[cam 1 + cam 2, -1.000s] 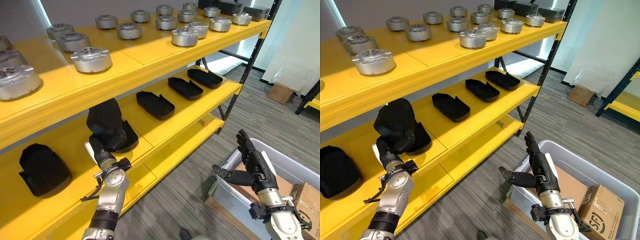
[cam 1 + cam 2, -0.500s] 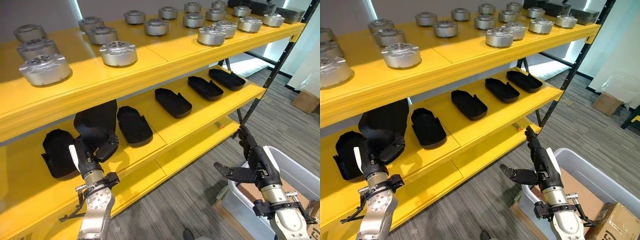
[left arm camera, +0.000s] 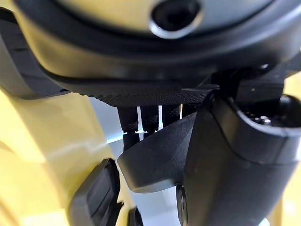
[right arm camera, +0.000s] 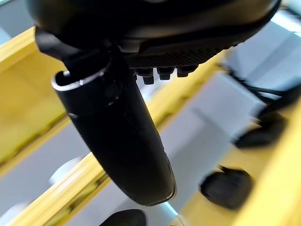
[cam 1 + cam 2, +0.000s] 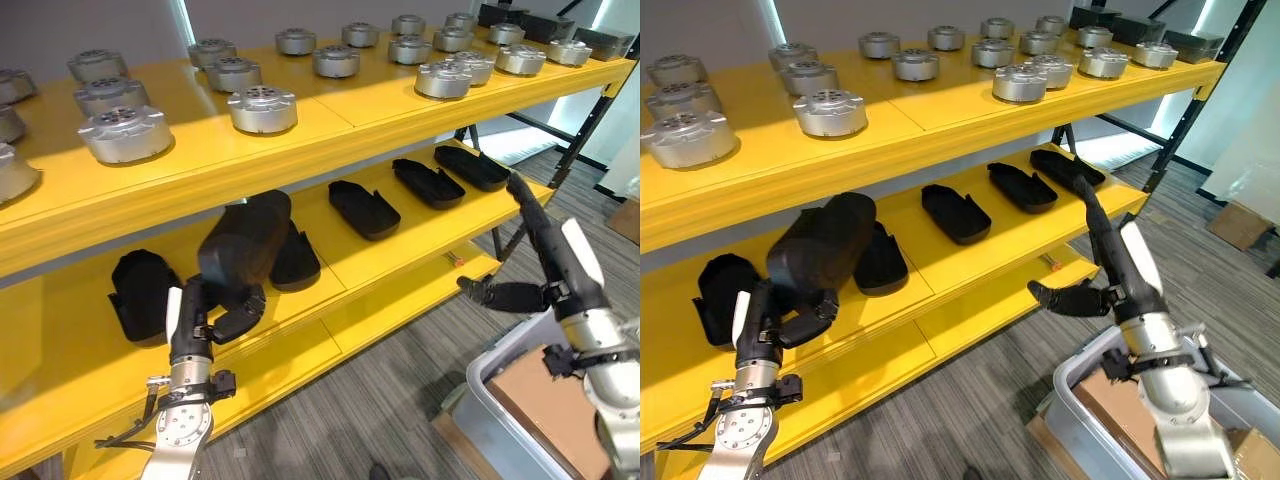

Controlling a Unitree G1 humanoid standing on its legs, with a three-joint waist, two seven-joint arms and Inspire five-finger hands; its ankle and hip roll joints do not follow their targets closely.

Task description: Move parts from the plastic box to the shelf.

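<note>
Left hand (image 5: 222, 318) curled round a black shell part (image 5: 243, 238), holding it up at the front edge of the middle shelf (image 5: 390, 245), between a black part on the left (image 5: 142, 293) and another just behind it (image 5: 295, 257). Three more black parts (image 5: 363, 208) run along that shelf to the right. Right hand (image 5: 545, 250) spread wide, holding nothing, raised above the grey plastic box (image 5: 497, 420) at near right. Silver round parts (image 5: 263, 107) on the top shelf.
</note>
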